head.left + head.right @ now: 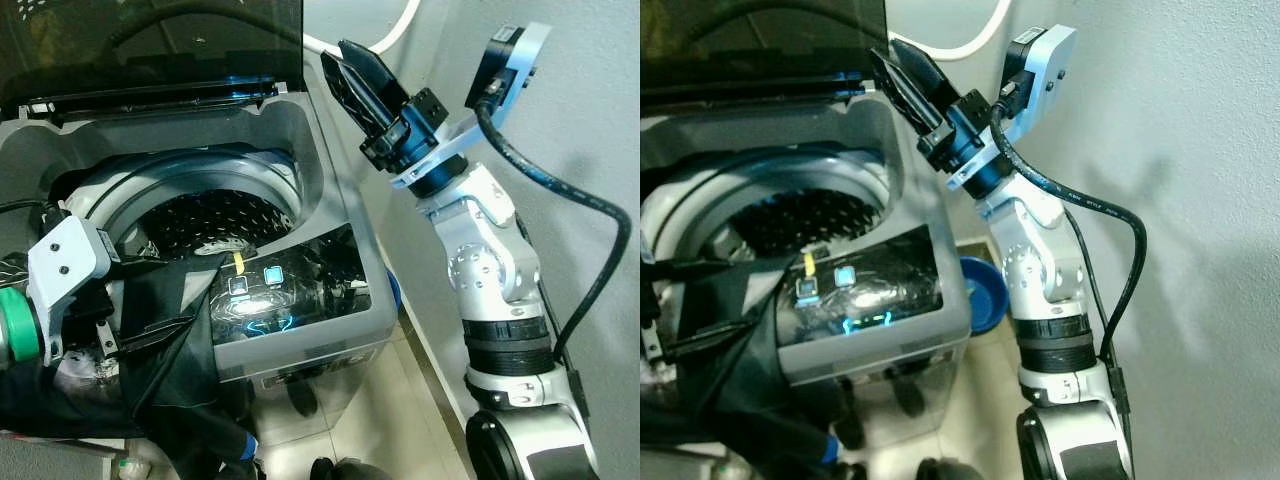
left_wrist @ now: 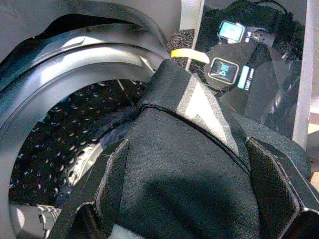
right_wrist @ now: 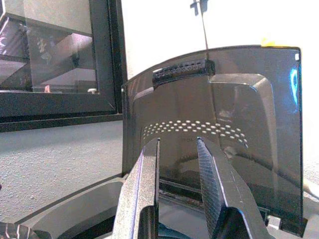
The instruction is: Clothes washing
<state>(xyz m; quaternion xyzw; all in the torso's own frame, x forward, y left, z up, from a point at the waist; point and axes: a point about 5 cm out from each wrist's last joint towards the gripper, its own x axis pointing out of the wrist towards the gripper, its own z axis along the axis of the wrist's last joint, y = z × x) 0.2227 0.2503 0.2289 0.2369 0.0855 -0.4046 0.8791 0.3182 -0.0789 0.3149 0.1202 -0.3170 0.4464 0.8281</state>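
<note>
Left fingers: we see the left gripper [image 2: 187, 199] with its two black fingers [image 2: 112, 181] spread wide on either side of a dark garment [image 2: 189, 149], which fills the gap between them; we take it as not held.
Garment, place: it lies bunched over the front left edge of the washing machine [image 1: 345, 215], at the rim of the drum [image 1: 215, 215], partly covering the lit control panel [image 1: 270, 295].
Garment, long axis: it runs from the drum rim down over the machine's front left corner and hangs toward the floor; its upper end points toward the drum opening. A pale triangular patch [image 2: 202, 107] sits on the fold nearest the panel.
Right fingers: the right gripper [image 1: 355, 75] is raised above the machine's back right corner, its fingers [image 3: 142, 186] close together with a narrow gap, nothing between them, pointing toward the upright lid [image 3: 214, 124].
Lid: it stands open along the back edge.
Beyond: a blue basin [image 1: 985, 290] sits on the floor by the machine's right side, near the wall.
</note>
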